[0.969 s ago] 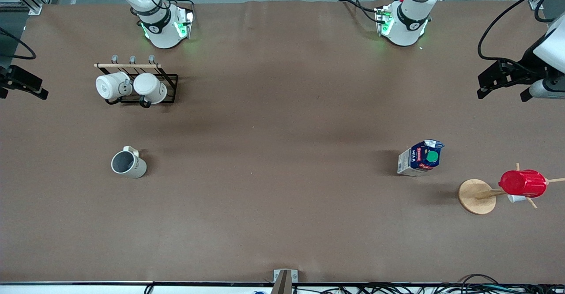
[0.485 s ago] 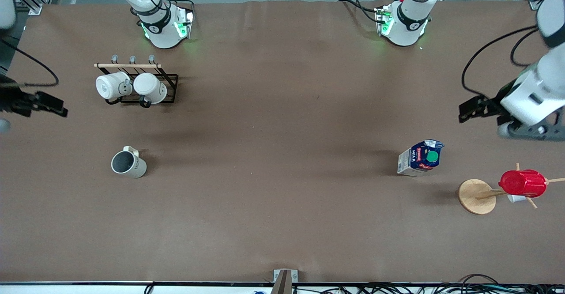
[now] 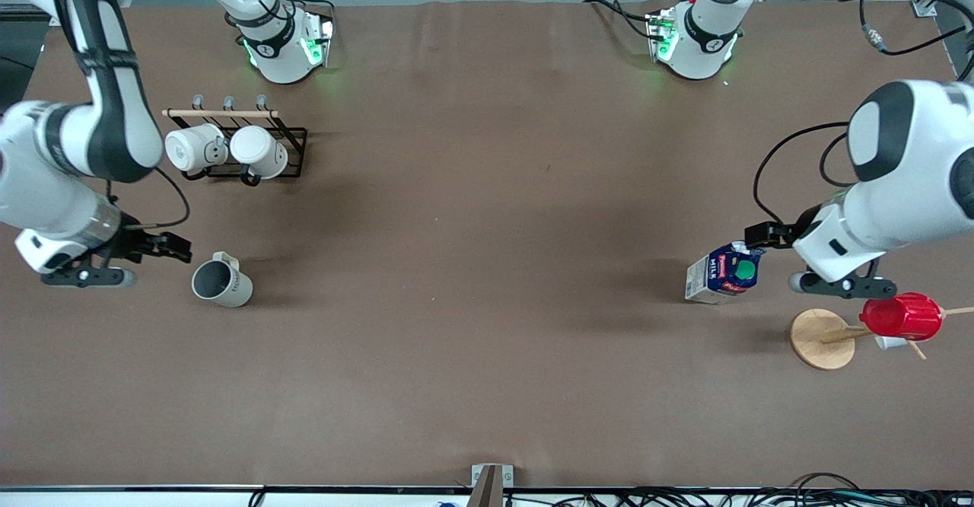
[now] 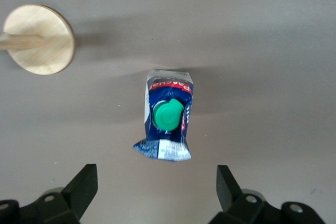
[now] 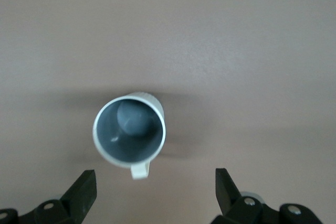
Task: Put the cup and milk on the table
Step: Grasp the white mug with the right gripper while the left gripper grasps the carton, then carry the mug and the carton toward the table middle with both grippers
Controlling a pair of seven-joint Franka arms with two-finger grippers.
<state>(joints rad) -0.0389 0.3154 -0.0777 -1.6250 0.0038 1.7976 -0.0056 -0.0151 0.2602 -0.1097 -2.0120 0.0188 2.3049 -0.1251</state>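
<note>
Table (image 3: 487, 355): brown matte top, carries everything noted below.

Right arm reaches out from its base; right gripper (image 3: 163, 246) hangs above the tabletop just beside the cup (image 3: 221, 282), toward the right arm's end. Fingers spread wide, nothing between them; the right wrist view shows the cup's (image 5: 129, 131) dark grey inside facing up.

Left gripper (image 3: 761, 234) hangs just beside the milk (image 3: 724, 272), fingers (image 4: 81, 190) wide apart and empty.

Black wire rack (image 3: 243, 145) near the right arm's base holds two white mugs (image 3: 194, 148), farther from the front camera than the cup.

Wooden cup stand (image 3: 822, 338) bears a red cup (image 3: 901, 316) on a peg, slightly nearer the camera than the milk.

Milk upright on the table, green cap (image 4: 167, 115) showing, toward the left arm's end. Cup upright, handle toward the arms' bases.
</note>
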